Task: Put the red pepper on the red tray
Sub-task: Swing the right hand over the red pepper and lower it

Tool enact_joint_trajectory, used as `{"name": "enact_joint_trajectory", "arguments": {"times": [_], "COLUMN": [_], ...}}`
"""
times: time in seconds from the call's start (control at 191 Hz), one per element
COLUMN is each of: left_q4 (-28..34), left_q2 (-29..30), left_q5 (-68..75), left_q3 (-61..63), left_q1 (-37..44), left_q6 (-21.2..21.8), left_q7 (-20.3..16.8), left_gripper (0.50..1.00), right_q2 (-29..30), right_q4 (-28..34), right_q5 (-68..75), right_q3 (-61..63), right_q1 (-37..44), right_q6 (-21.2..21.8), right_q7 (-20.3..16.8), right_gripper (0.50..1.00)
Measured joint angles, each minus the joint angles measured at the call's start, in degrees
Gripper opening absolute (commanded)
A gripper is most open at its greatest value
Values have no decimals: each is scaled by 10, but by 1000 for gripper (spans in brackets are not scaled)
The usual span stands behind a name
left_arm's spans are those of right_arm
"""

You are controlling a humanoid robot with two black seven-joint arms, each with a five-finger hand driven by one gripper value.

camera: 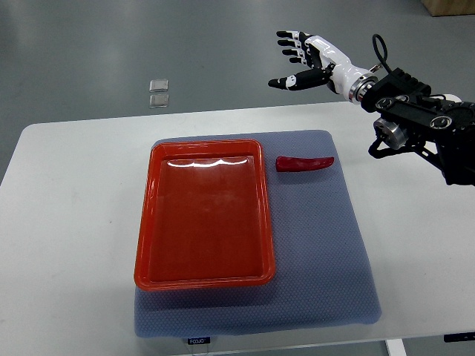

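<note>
A red pepper (304, 163) lies on the blue-grey mat (326, 252), just right of the red tray's top right corner. The red tray (146, 222) sits on the mat, with nothing in it. My right hand (300, 61) is raised above the far edge of the table, beyond and above the pepper. Its fingers are spread and hold nothing. Its black arm comes in from the right edge.
The mat lies on a white table (67, 222). Two small clear objects (159, 93) lie on the grey floor beyond the table.
</note>
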Motion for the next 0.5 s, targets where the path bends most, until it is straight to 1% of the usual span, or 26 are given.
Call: {"name": "enact_joint_trajectory", "arguments": {"times": [0.11,0.183,0.366,0.503], "left_q4": [0,0,0,0], "left_q2": [0,0,0,0], "left_q5": [0,0,0,0], "left_q3": [0,0,0,0], "left_q1": [0,0,0,0], "left_q6": [0,0,0,0], "left_q7": [0,0,0,0], "left_gripper": [1000,1000,1000,1000], "right_q2": [-22,-28,-29,-24], "right_q4": [39,53,66,68], "right_q5": [-51,-82,-134,-165], "right_q3": [-35,-59,-105,-122], "right_q1": [23,36,56,61], "right_q6": [12,17,35,39], "right_q7": [0,0,-1,-1], "right_gripper": [919,919,919,919]}}
